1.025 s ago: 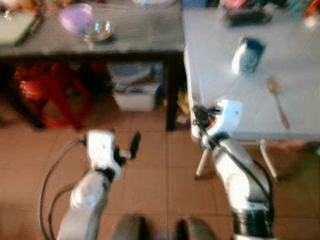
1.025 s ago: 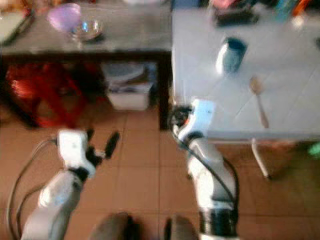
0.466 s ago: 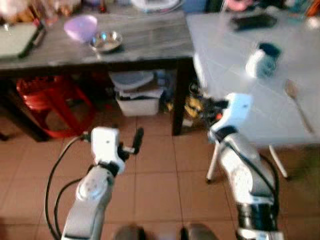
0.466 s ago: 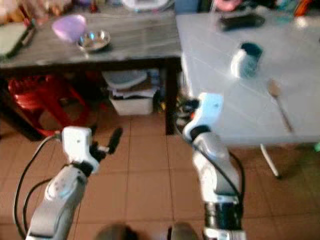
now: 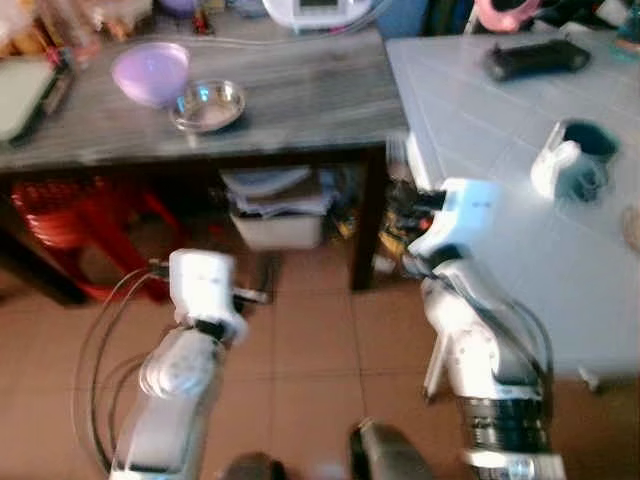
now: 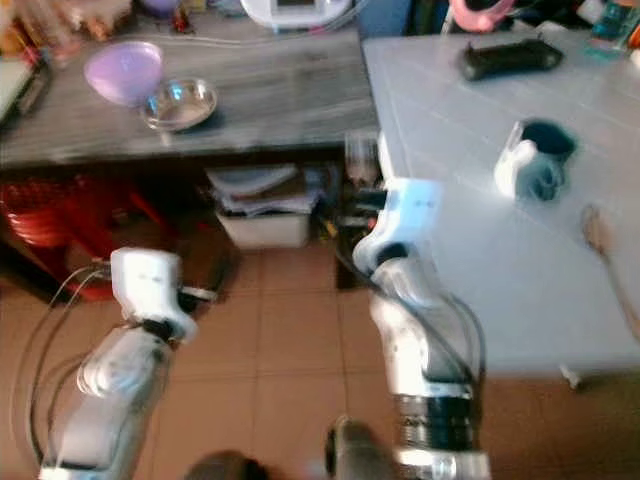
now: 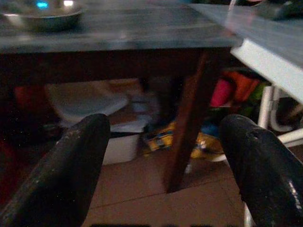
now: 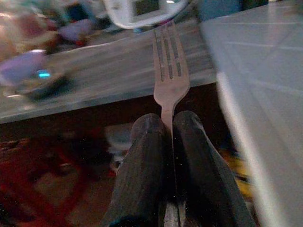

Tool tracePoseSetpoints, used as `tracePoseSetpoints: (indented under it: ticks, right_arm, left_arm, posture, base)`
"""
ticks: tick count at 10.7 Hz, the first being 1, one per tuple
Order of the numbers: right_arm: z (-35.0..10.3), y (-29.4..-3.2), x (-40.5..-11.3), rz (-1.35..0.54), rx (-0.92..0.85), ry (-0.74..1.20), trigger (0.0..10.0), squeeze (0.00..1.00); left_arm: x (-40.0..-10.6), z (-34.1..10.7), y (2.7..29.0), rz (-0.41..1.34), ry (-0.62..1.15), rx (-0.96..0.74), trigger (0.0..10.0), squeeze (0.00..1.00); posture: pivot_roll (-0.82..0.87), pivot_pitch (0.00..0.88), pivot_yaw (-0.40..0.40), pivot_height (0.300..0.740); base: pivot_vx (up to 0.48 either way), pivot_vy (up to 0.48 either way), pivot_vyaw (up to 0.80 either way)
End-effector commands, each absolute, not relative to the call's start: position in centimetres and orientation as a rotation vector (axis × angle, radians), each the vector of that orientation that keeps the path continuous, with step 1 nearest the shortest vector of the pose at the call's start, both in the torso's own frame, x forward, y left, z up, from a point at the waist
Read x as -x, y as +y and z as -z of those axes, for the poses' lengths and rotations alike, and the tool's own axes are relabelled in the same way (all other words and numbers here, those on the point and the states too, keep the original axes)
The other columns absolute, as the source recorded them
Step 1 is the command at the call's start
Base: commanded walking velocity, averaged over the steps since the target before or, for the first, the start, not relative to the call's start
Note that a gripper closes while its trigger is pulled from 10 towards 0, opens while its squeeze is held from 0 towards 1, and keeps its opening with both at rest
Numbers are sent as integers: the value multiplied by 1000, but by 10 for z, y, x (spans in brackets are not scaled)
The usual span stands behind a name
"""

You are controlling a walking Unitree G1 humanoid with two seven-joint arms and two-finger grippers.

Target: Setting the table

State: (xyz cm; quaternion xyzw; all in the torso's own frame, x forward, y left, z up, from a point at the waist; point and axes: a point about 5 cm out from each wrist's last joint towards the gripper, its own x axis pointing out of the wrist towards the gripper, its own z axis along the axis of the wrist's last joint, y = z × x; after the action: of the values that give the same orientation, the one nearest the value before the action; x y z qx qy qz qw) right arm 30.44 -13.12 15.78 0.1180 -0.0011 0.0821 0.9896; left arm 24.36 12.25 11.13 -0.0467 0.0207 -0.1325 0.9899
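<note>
**Fork in the right gripper, table edge close ahead**

Your silver metal fork [image 8: 169, 71] is pinched by its handle between the two black fingers of the right gripper [image 8: 169, 124], tines pointing up and away toward the dark grey wooden side table [image 5: 290, 100]. In the head views that gripper sits just beside the near corner of the pale tiled dining table [image 6: 480, 200], which spreads from about 1 to 3 o'clock.

Bring the fork over the table edge before swinging toward 2 o'clock; from this height the tines should clear the rim. Keep the handle level so it doesn't slip in the grip.

On the tiled top, the white-and-teal mug [image 6: 535, 160] stands at 2 o'clock and a wooden spoon [image 6: 603, 255] lies nearer you at 3 o'clock; set the fork clear of both.

The left gripper [image 7: 165, 156] hangs at 11 o'clock with fingers spread wide, holding nothing. A purple plastic bowl [image 5: 150, 72] and a small steel bowl [image 5: 207, 105] rest on the side table at 11 o'clock.
</note>
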Motion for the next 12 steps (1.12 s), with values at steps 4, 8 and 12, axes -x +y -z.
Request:
tracePoseSetpoints:
  ticks: [4,8,12]
  right_arm:
    - [-165,-128,-310,-166,-234,-39,0,0]
    - [-164,-132,-311,-141,-227,-39,0,0]
    - [-161,-134,-313,-134,-228,-30,0,0]
  left_arm:
    - [-244,-112,131,242,36,72,10000,0]
    - [-244,-111,131,242,42,80,10000,0]
    - [-245,-110,133,227,48,82,10000,0]
  posture:
    - [-26,111,45,740]
    - [-27,111,48,740]
    - [-22,112,48,740]
  base:
    - [451,0,0]
    - [402,204,0]
    - [287,382,0]
